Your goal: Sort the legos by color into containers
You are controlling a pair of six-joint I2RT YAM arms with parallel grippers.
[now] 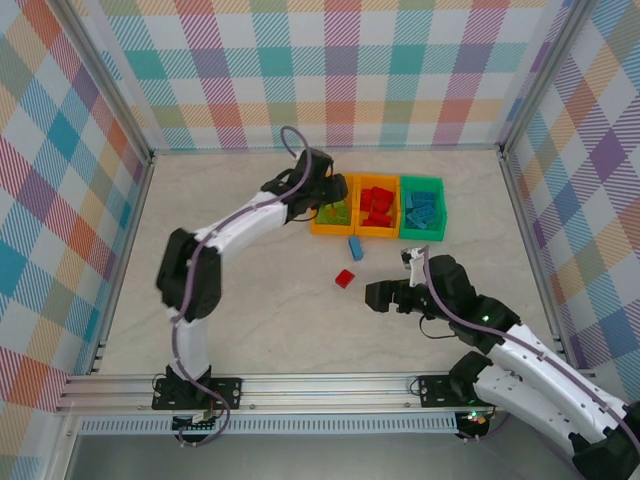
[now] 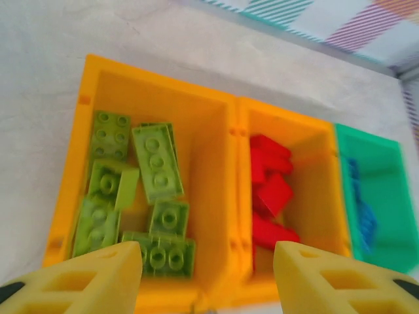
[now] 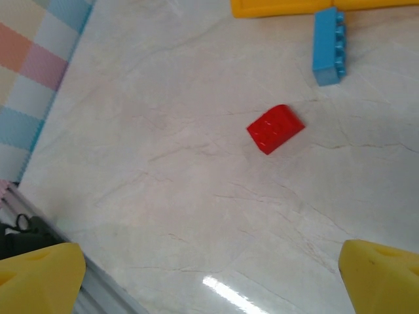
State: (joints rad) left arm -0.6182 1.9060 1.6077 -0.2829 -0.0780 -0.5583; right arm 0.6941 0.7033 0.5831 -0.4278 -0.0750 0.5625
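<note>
**Right tool** (image 1: 372, 294): blunt yellow fingers (image 3: 39, 275) set wide, nothing between them. It is held over the near right part of the pale marbled surface (image 1: 250, 320) and points left.

**Loose red lego** (image 3: 275, 128): a small red plastic brick with faint studs on top, lying askew on the surface. It sits alone, a little left of and beyond the right tool.

**Loose blue lego** (image 3: 327, 46): a long light blue plastic brick lying on its side, studs along one long edge. It is beyond the red one, just beside the near wall of the orange bins. Whether it touches the wall cannot be told.

**Containers**: three small square open-top plastic bins joined in a row at the far middle of the surface.
- **Left orange bin** (image 2: 88, 131): holds lime green legos (image 2: 157, 160), which are thick bricks, several showing their hollow undersides. Some lie flat and some overlap.
- **Middle orange bin** (image 2: 321, 190): holds red legos (image 2: 272, 193), heaped towards its left wall.
- **Right green bin** (image 2: 386, 196): holds light blue legos (image 2: 363, 216), blurred in the left wrist view.

**Left tool** (image 2: 206, 275): yellow fingers (image 2: 98, 275) moderately apart, with nothing gripped. It is poised above the near edge of the left orange bin, looking down into it.
</note>
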